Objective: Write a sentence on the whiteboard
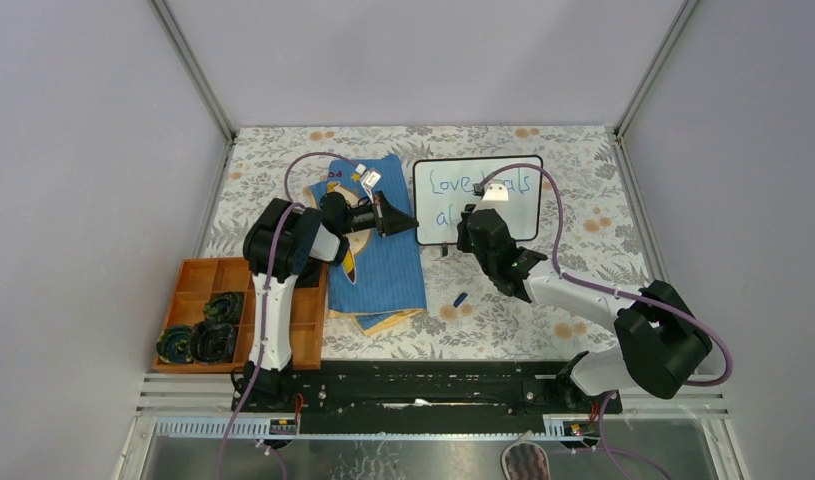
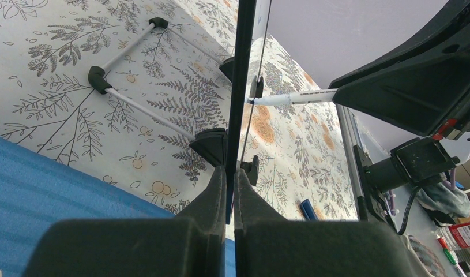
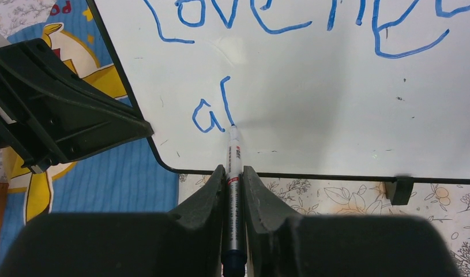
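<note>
whiteboard (image 1: 476, 200): stood propped on its stand near the far edge of the table, about midway along it, with the writing face turned toward the near edge; in the left wrist view it showed edge-on, its white stand rods and black feet behind it.
sentence (image 3: 209, 115): thin blue handwriting in two lines. The upper line read "Love heals", partly hidden by the right arm in the top view. The lower line had only "al", at the board's lower left.
left claw (image 1: 403, 218): closed on the whiteboard's left edge, with the black frame pinched between the two fingers.
right claw (image 3: 234, 172): clamped on the marker, the barrel running out between the fingers toward the board.
marker (image 3: 233, 147): white barrel, its tip touching the board at the foot of the "l".
cloth (image 1: 378, 260): blue with a cartoon print, lying flat just beside the board on its left, under the left arm.
tray (image 1: 198, 275): orange with compartments, at the left edge toward the near-left corner, with dark coiled items in its near compartments.
cap (image 1: 461, 298): small and blue, lying on the table between the board and the near edge, apart from both.
</note>
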Controlling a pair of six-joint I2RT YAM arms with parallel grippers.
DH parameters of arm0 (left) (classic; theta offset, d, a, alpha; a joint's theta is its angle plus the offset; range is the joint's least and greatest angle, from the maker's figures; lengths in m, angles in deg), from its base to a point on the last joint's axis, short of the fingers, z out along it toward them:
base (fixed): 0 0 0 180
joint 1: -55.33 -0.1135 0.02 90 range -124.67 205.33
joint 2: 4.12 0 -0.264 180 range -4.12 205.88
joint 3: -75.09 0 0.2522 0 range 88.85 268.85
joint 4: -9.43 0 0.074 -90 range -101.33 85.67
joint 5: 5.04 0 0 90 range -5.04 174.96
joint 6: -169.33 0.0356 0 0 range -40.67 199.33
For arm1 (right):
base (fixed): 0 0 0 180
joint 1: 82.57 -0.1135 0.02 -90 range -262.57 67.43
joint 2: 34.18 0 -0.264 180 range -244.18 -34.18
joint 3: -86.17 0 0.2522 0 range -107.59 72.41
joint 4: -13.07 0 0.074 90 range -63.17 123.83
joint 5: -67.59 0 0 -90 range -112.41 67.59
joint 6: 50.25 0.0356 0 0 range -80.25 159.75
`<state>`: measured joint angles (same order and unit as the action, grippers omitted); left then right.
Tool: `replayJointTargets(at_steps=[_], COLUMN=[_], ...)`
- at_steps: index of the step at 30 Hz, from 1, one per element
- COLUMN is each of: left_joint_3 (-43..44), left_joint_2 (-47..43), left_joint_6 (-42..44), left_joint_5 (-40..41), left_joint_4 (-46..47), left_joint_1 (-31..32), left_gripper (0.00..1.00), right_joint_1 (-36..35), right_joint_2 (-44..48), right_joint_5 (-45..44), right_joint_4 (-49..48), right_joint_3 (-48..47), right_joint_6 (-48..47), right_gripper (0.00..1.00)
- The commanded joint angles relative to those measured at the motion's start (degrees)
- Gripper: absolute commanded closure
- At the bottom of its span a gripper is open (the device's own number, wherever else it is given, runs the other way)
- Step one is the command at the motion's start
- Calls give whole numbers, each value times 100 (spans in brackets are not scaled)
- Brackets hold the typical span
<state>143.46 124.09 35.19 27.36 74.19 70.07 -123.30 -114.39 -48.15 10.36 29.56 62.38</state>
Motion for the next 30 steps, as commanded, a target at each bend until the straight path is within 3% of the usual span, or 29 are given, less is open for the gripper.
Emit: replayJointTargets(at_steps=[1,17,30], left_joint_3=[-12,-20,-21], left_joint_2=[-69,-65,-63], left_joint_6=[2,2,2], left_joint_5=[-58,-52,-58], left_joint_4=[165,164,164], left_joint_1=[46,46,48], left_gripper=[100,100,100], right_joint_1=[39,39,194], right_joint_2=[101,537,541], right_joint_5=[11,-79,-251], right_joint_4=[55,113,28], right_joint_3=[56,162,-309], right_joint_6=[75,106,-170], right_gripper=[100,100,100])
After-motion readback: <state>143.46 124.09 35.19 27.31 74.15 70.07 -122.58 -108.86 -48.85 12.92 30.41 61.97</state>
